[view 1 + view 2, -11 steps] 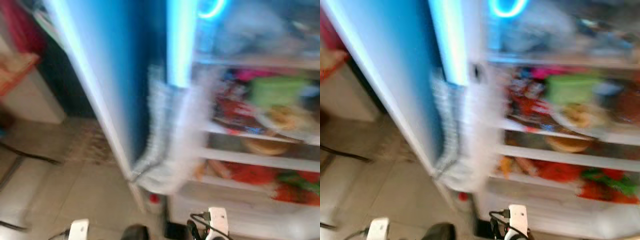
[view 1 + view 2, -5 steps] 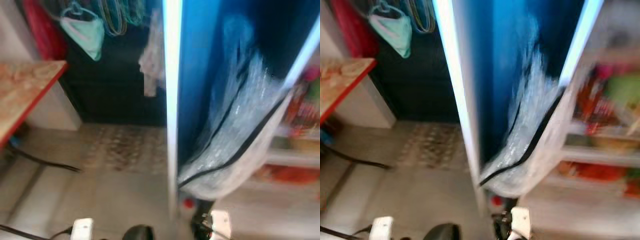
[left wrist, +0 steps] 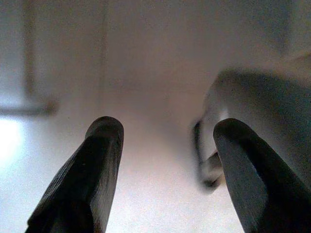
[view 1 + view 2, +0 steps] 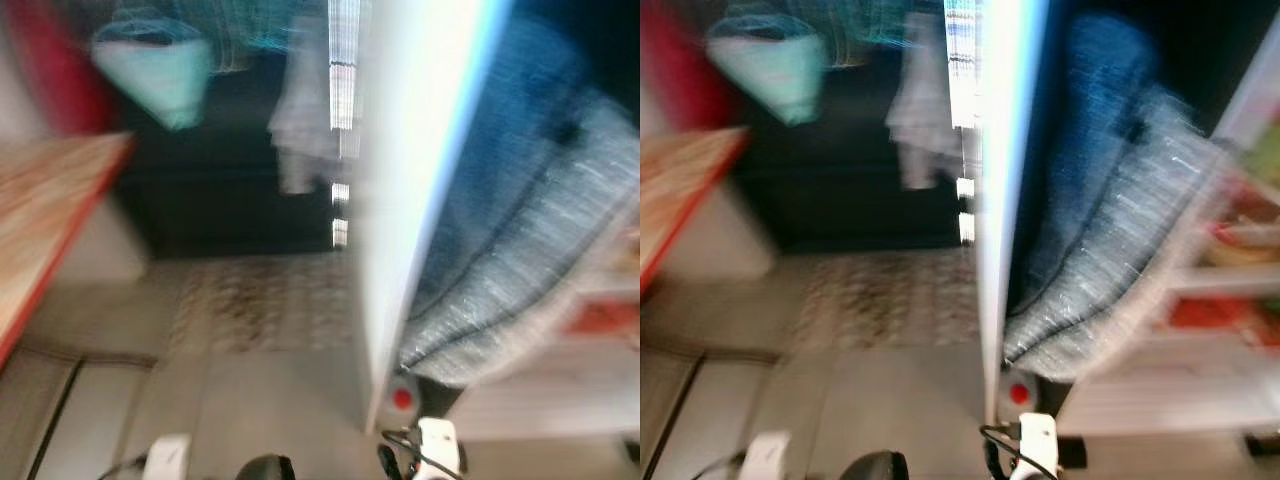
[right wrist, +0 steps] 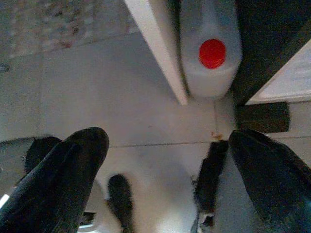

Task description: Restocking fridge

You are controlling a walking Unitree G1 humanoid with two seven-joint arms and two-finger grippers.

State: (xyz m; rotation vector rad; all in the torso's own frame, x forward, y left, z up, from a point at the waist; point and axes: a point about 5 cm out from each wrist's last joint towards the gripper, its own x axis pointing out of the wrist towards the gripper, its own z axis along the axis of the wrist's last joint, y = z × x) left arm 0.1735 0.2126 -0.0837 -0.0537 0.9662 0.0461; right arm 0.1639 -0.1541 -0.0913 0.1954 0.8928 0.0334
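The picture is blurred. A panel beside the fridge stands edge-on in the middle, white outside and blue inside. A crinkled clear plastic bag hangs on its inner side. Fridge shelves with red and green food show at the far right. On the floor at the panel's foot stands a translucent jug with a red cap. My right gripper hangs open above the floor tiles near that jug, holding nothing. My left gripper hangs open over pale floor, empty.
A wooden table with a red edge is at the left. Clothes on hangers hang before a dark opening at the back. A patterned mat lies on the tiled floor ahead. A black block lies beside the jug.
The camera has swung to the left: the fridge shelves have slid to the right edge and the panel now shows edge-on. Both arms still hang low.
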